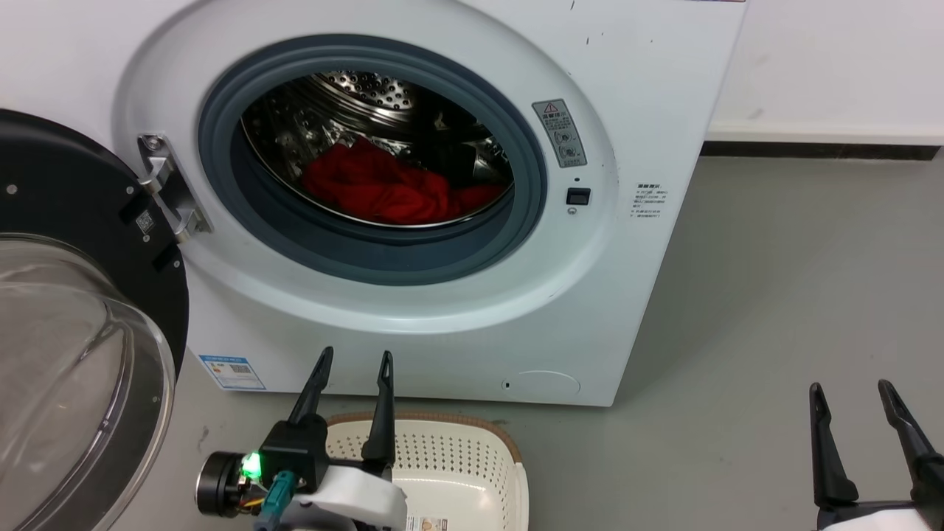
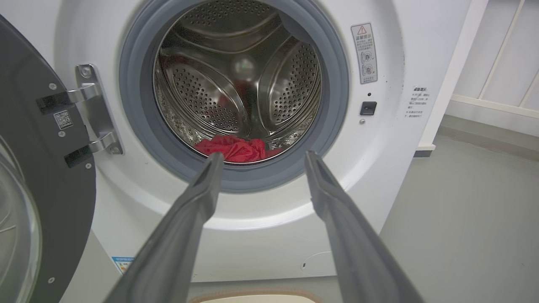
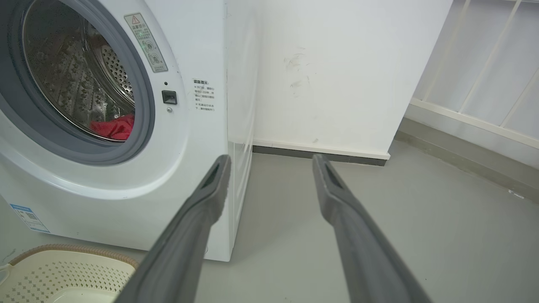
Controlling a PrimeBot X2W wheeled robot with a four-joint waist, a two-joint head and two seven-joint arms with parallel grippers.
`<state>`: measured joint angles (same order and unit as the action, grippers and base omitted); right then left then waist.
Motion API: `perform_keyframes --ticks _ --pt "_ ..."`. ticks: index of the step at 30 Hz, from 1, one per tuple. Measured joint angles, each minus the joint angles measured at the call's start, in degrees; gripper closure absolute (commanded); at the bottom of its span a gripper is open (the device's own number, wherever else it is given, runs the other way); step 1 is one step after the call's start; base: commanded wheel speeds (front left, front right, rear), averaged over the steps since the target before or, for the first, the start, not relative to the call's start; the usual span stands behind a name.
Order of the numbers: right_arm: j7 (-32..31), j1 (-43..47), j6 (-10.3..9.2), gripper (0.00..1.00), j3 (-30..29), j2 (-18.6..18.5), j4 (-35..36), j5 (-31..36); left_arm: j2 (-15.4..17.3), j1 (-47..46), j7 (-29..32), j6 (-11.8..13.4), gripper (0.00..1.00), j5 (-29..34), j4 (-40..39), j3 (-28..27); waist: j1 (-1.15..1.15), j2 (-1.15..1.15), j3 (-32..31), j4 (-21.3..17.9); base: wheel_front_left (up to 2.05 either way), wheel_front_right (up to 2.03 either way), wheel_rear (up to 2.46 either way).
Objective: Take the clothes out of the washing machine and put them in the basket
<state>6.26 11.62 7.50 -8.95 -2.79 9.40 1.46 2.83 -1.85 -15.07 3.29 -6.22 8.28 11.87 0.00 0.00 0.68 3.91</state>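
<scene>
Red clothes [image 1: 391, 188] are seen low in the washing machine drum [image 1: 369, 92] — left gripper [image 1: 356, 355] is held spread and empty below its mouth, well apart.

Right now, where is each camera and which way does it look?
Head: up top, looking down at the big white washing machine; left tool and right tool show.
Left wrist: faces into the perforated steel drum, past left tool's fingers.
Right wrist: faces the machine's right edge and grey floor, past right tool's fingers.
All share the bright red clothes.
</scene>
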Motion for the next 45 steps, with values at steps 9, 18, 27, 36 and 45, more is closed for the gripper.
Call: perform_keyframes --ticks 9,18,27,36,45 --pt "-0.07 -2.43 0.0 0.0 0.9 -0.01 2.48 -0.35 0.0 -5.15 0.0 1.35 0.0 -0.18 0.74 -0.58 0.0 0.0 5.41 -0.33 0.0 0.0 0.0" --pt "0.8 -7.7 0.0 0.0 2.81 -0.02 3.6 -0.33 0.01 -14.1 0.0 2.35 0.0 -0.41 2.72 -2.92 0.0 0.0 14.83 -1.12 0.0 0.0 0.0" --pt "2.87 -12.77 0.0 0.0 5.83 -0.03 1.88 -0.78 0.82 -25.87 0.0 2.26 0.0 1.0 8.04 -6.94 0.01 0.0 24.6 -2.56 0.0 0.0 0.0" --pt "4.53 -15.11 0.01 0.0 7.83 -0.05 -1.45 -2.03 4.75 -39.48 0.0 0.02 0.0 1.79 19.68 -9.25 0.01 0.0 29.0 -5.02 0.0 0.0 0.0" --pt "6.1 -16.36 0.0 0.0 11.1 -0.08 -4.49 -4.13 8.79 -55.69 1.71 -2.3 0.0 2.7 37.88 -8.43 0.01 0.0 30.65 -8.02 0.0 0.0 0.0"
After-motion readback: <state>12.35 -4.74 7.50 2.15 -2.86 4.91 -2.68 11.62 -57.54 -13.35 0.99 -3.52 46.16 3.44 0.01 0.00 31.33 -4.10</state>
